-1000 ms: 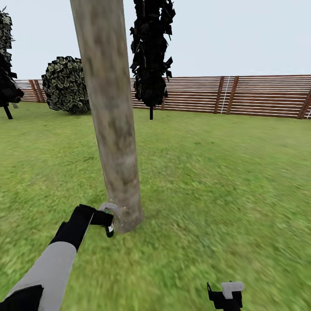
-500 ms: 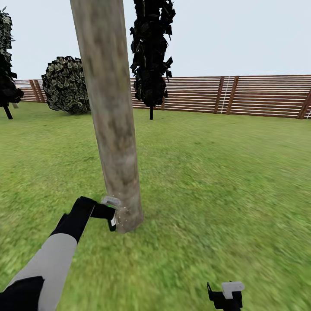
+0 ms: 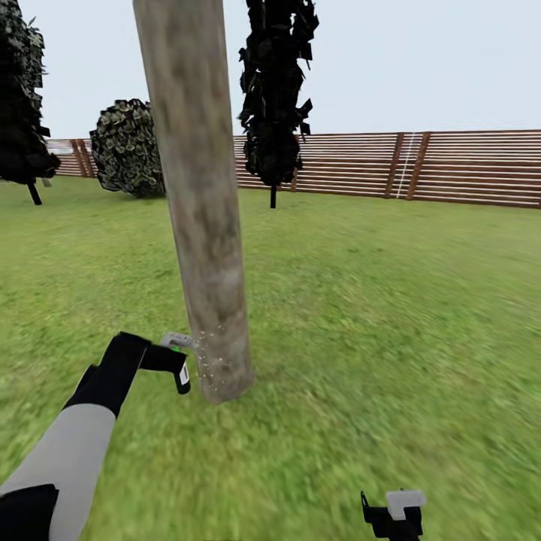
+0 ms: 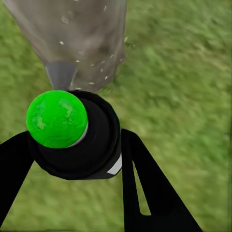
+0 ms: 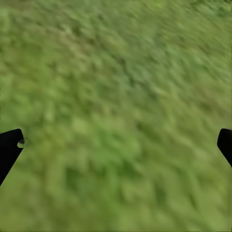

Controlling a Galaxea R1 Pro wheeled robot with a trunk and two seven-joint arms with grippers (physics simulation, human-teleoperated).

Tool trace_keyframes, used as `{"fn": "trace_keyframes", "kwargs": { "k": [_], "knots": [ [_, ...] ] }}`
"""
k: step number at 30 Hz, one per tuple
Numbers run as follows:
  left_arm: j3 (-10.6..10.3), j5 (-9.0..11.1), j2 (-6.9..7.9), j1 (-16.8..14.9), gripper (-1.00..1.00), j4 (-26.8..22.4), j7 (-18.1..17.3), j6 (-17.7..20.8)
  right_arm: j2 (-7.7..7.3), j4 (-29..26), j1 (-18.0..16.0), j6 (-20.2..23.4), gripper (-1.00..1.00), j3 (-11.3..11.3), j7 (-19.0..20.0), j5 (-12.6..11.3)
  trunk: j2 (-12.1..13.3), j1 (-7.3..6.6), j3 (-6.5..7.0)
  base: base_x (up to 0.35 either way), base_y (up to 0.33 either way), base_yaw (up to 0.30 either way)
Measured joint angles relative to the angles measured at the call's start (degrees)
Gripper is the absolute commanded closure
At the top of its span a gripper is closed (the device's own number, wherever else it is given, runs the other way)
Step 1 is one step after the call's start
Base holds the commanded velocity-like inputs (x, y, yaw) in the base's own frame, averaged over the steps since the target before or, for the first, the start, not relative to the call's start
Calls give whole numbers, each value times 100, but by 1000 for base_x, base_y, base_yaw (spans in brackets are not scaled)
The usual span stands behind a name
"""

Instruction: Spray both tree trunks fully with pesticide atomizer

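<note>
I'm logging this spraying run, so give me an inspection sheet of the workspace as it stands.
Surface: green lawn.
Job's things: atomizer aimed at the tree trunk; white droplets speckle the trunk's base.
Clutter: nothing seen.
Grippers: left gripper shut on the atomizer beside the trunk's base; right gripper open over grass.
Cables: nothing seen.
Surroundings: slatted wooden fence, dark conifer, rounded bush.
</note>
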Motion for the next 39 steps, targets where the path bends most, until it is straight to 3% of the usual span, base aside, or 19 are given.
{"fn": "trace_keyframes", "kwargs": {
  "k": [20,25,35,39],
  "knots": [
    [37,-35,79,39,100,-29,75,21,0,0,0,0,-100,-1,5,0,0,0,0,0,-271,36],
    [42,-17,104,56,100,7,607,20,0,0,0,0,-100,3,2,-1,0,0,0,0,-272,20],
    [90,30,29,51,100,32,720,31,0,0,-1,0,-100,5,9,0,0,0,0,0,-272,242],
    [489,-7,82,51,100,39,727,22,0,0,1,0,-100,5,9,0,0,0,0,0,-272,277]
  ]
}}
